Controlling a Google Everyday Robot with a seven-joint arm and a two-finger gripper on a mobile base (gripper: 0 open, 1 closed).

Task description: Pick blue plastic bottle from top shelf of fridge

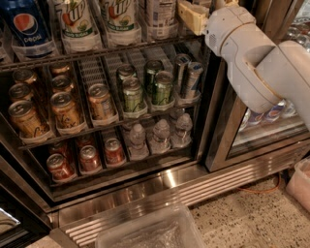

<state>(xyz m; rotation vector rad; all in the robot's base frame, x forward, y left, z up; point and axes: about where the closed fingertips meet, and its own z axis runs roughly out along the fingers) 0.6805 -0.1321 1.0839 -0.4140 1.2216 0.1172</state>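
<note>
The fridge (164, 181) stands open in front of me with its steel sill low in the camera view. The top shelf (97, 48) runs along the top edge. On it, the lower part of the blue plastic bottle (161, 12) shows a pale label; its cap is cut off by the top edge. My gripper (192, 17), cream-coloured, is at shelf height just right of that bottle, at the end of my white arm (252, 63). I cannot tell whether it touches the bottle.
A dark blue Pepsi bottle (26, 24) and two white-and-green soda bottles (75, 22) stand left of it. Cans (133, 94) fill the middle rack; red cans (89, 157) and small water bottles (160, 135) the lower one. A clear plastic bin (150, 232) lies on the floor. A glass door (271, 121) is behind my arm.
</note>
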